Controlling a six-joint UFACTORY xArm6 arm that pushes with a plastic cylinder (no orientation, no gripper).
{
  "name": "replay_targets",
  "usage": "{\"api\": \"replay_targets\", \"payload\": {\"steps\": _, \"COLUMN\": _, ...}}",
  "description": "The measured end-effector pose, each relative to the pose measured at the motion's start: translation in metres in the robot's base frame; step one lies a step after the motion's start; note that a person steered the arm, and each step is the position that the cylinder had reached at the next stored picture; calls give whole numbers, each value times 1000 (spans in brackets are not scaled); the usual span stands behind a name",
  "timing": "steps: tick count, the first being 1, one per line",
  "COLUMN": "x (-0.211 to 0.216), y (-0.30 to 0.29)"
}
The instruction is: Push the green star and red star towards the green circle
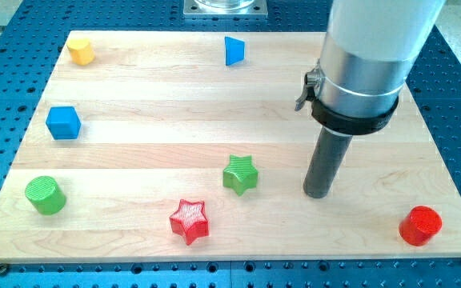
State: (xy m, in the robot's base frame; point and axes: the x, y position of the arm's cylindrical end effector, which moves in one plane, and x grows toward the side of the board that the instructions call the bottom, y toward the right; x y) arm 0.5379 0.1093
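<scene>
The green star [240, 174] lies on the wooden board, below the middle of the view. The red star [190, 221] lies lower and to its left, near the board's bottom edge. The green circle [45, 195], a short cylinder, stands at the board's lower left. My tip [318, 194] rests on the board to the right of the green star, with a clear gap between them. The tip touches no block.
A red cylinder [420, 225] stands at the lower right. A blue cube [63, 122] sits at the left, a yellow block [81, 50] at the upper left, a blue triangular block [234, 50] at the top middle. The wooden board [150, 104] lies on a blue perforated base.
</scene>
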Motion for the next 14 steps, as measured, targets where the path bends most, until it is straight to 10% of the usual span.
{"api": "replay_targets", "payload": {"steps": 7, "x": -1, "y": -231}}
{"api": "replay_targets", "payload": {"steps": 9, "x": 14, "y": -119}}
{"api": "replay_targets", "payload": {"steps": 13, "x": 68, "y": -181}}
{"api": "replay_targets", "payload": {"steps": 14, "x": 61, "y": -101}}
